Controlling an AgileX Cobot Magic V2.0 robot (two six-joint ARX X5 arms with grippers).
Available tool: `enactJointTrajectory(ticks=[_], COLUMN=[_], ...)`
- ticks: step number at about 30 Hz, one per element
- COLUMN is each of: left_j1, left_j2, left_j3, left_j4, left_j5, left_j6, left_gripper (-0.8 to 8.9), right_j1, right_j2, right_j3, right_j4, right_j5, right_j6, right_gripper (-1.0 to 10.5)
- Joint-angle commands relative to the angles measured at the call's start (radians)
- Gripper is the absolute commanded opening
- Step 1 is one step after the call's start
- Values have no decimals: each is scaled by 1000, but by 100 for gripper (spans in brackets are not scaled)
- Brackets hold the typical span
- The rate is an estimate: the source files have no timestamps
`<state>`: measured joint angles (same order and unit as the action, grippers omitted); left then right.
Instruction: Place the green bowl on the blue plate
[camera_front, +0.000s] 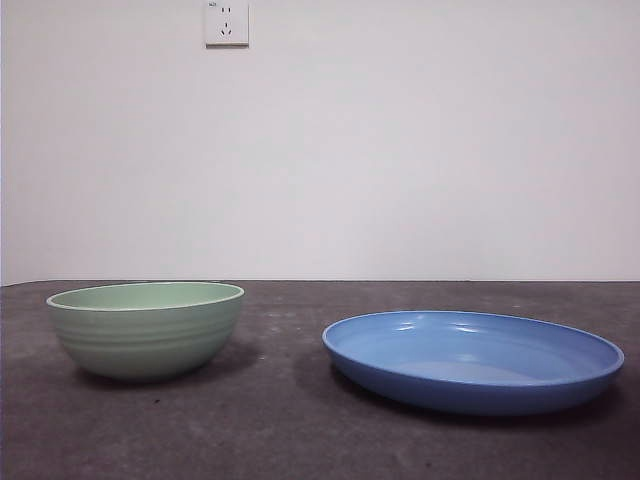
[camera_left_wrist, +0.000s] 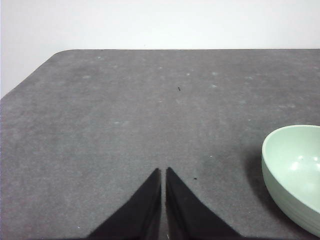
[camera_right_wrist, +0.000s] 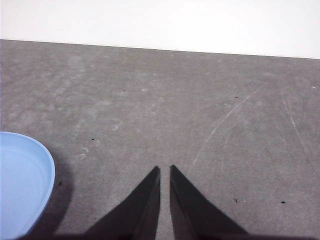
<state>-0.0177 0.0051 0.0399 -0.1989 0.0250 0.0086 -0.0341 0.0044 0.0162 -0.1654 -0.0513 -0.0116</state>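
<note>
A dark grey desk (camera_front: 300, 420), matte and faintly speckled and scratched, stretched to a plain white wall (camera_front: 400, 150) carrying a single socket (camera_front: 227, 22). On it lay the blue plate (camera_front: 472, 360), wide, shallow and glossy with a raised rim, its hollow bare and ready to receive a load. Well apart from it stood the green bowl (camera_front: 146, 328), pale mint, round and upright, with faint horizontal ridges around its outside and a lighter rim; narrower than the plate, it looked likely to seat inside that rim. Nothing had been lifted, and the task appeared not yet begun. Each arm seemed stationed for its nearer dish: the left gripper (camera_left_wrist: 163, 172) hung above bare desk with the bowl just off to one side, while the right gripper (camera_right_wrist: 164, 170) hovered over bare desk with only the plate's edge in sight. Both pairs of black, tapering jaws stood closed to a hairline slit, gripping nothing. How high either hovered was hard to judge from the wrist views, and neither arm showed in the front view.
</note>
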Motion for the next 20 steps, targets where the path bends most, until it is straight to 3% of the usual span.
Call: enactJointTrajectory(ticks=[1, 4, 9, 15, 20], left_j1=[-2, -2, -3, -3, -3], left_j2=[-2, -2, 0, 0, 5], left_j3=[-20, -20, -20, 12, 71], left_j4=[-10, -6, -10, -11, -12], left_j5=[-2, 2, 6, 12, 13], left_j6=[-15, -80, -82, -110, -199], left_gripper=[15, 15, 15, 15, 15], right_j1=[-1, -1, -1, -1, -1], right_j2=[-1, -1, -1, 0, 3], right_j3=[-5, -5, -2, 60, 148], right_j4=[8, 7, 10, 3, 2], right_j5=[-2, -8, -16, -64, -52], right_j6=[-2, 41, 159, 232, 307], right_gripper=[29, 29, 28, 11, 11])
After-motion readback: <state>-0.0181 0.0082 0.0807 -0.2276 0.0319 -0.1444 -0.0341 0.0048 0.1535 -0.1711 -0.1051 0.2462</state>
